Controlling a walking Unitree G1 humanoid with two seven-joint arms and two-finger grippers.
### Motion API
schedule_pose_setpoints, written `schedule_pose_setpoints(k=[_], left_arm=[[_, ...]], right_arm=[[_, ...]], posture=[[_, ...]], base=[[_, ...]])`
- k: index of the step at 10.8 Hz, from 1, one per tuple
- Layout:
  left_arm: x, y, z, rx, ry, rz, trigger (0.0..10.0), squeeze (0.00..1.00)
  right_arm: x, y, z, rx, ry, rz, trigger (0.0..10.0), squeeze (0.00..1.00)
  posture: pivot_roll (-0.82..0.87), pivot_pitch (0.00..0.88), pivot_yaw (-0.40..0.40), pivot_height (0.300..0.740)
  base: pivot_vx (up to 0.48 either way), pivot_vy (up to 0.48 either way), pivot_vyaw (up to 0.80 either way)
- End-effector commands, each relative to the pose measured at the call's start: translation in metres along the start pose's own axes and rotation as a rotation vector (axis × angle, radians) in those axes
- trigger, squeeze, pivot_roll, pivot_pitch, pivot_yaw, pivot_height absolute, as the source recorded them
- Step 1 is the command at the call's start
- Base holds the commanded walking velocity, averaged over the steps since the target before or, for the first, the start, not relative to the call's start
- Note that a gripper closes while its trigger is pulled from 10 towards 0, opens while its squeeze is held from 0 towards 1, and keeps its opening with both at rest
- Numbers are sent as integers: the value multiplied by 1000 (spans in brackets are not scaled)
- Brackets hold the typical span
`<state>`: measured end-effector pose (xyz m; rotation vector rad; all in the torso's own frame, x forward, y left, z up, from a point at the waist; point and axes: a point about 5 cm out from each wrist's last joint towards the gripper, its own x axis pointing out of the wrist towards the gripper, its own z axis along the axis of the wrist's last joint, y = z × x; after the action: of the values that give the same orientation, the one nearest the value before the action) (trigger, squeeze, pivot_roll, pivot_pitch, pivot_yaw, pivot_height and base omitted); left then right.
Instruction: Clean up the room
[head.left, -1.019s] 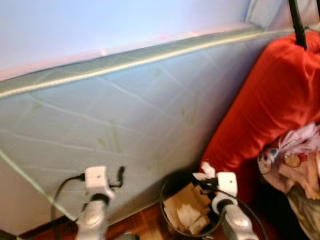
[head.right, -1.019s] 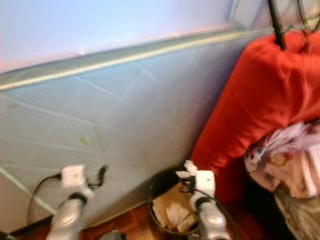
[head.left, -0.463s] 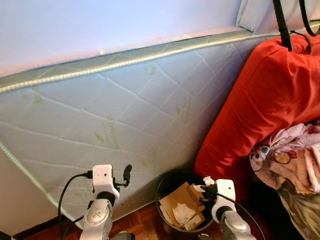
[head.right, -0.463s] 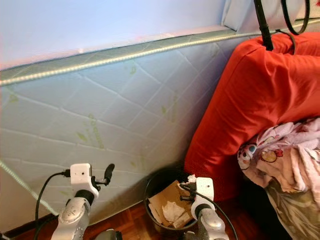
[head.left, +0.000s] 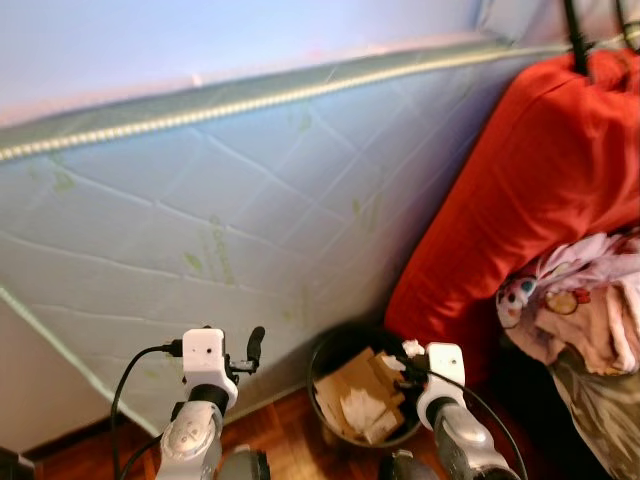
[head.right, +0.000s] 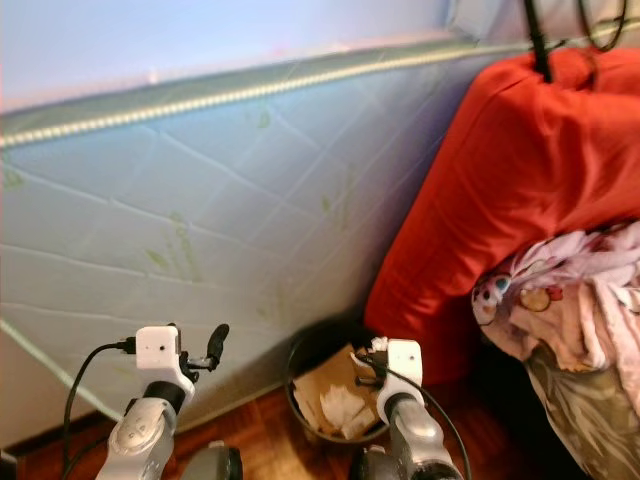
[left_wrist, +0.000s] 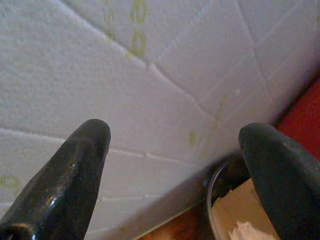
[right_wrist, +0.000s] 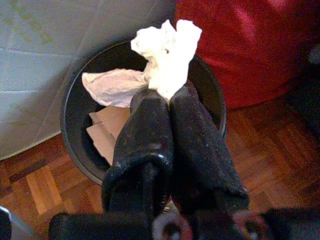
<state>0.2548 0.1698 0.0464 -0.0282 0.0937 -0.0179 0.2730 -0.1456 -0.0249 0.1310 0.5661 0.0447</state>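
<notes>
My right gripper (right_wrist: 167, 97) is shut on a crumpled white tissue (right_wrist: 167, 52) and holds it over the black round bin (right_wrist: 67, 117), which has cardboard and paper in it. From the head, the bin (head.left: 330, 350) stands on the wood floor against a mattress, with the tissue (head.left: 411, 348) at its right rim by my right gripper (head.left: 405, 362). My left gripper (left_wrist: 172, 150) is open with nothing between its fingers (left_wrist: 80, 155), facing the mattress just left of the bin (left_wrist: 212, 187). The same left gripper (head.left: 250, 350) sits raised at lower left.
A pale quilted mattress (head.left: 250, 200) leans on edge against the wall behind the bin. A big red cushion (head.left: 520, 190) rises right of the bin, with a patterned pink cloth (head.left: 580, 300) heaped beside it. Parquet floor (right_wrist: 260, 150) lies around the bin.
The view has swayed and sharpened as the camera moved. The right gripper still holds the tissue at the bin's rim; the left gripper stays open.
</notes>
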Motion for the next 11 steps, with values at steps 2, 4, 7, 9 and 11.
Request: schedule_pose_setpoints(k=[2,4,7,9,11], left_arm=[[-12,-1,5,33,10,-16,10000,0],[-22,2,12,45,5,-9,10000,0],[-33,1,19,52,8,-3,10000,0],[-43,-1,26,47,19,12,10000,0],[-44,0,31,49,14,24,10000,0]], right_arm=[[3,3,6,9,-3,4,10000,0],[6,5,14,2,-9,7,10000,0],[10,6,26,-8,-22,1,10000,0],[12,8,33,-10,-33,3,10000,0],[13,10,36,-12,-39,11,10000,0]], posture=[[153,192,-64,644],[166,227,-69,644],[173,266,-75,644],[188,300,-83,644],[196,312,-87,644]], base=[[0,0,0],[0,0,0],[0,0,0],[0,0,0],[0,0,0]])
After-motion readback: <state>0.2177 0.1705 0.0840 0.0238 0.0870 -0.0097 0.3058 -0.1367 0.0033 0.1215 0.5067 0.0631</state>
